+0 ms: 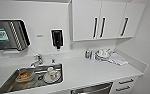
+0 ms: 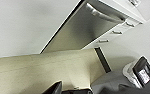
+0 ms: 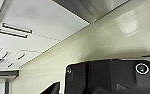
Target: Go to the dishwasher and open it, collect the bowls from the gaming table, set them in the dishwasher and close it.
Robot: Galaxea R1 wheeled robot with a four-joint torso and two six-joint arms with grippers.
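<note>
While both arms hang low by the pale floor, I cannot tell how either jaw stands. Brushed steel, the dishwasher (image 1: pixel 93 89) sits shut under the white counter (image 1: pixel 91 71) — its bar handle (image 2: pixel 103 15) smooth and rounded, well apart from the arms, right of the steel sink (image 1: pixel 8 85).
</note>
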